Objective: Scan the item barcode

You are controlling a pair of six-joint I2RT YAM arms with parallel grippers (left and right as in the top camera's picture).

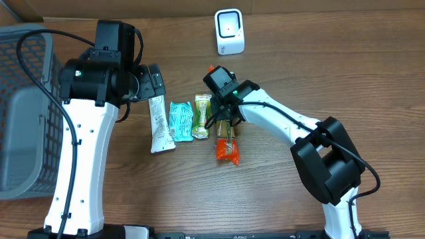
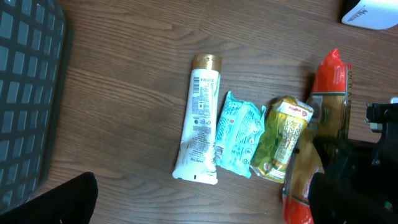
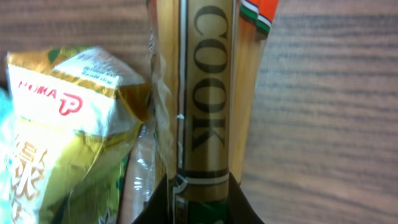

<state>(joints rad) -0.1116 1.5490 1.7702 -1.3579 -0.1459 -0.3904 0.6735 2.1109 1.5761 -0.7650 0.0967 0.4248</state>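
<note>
Right end effector (image 1: 226,125) is gripping the orange snack packet (image 1: 228,151) | left end effector (image 1: 154,83) is hanging released over white tube (image 1: 160,127)

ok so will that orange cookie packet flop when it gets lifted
Possibly at the ends: the orange cookie packet is long, and the right gripper pinches just one narrow spot. Its glossy film may slip. It looks light and flat, so it is unlikely to roll.

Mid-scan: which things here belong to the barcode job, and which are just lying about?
In the job: orange cookie packet, right pincer gripping it, white scanner.
Lying about: white tube, teal packet, yellow-green packet, grey basket.
</note>
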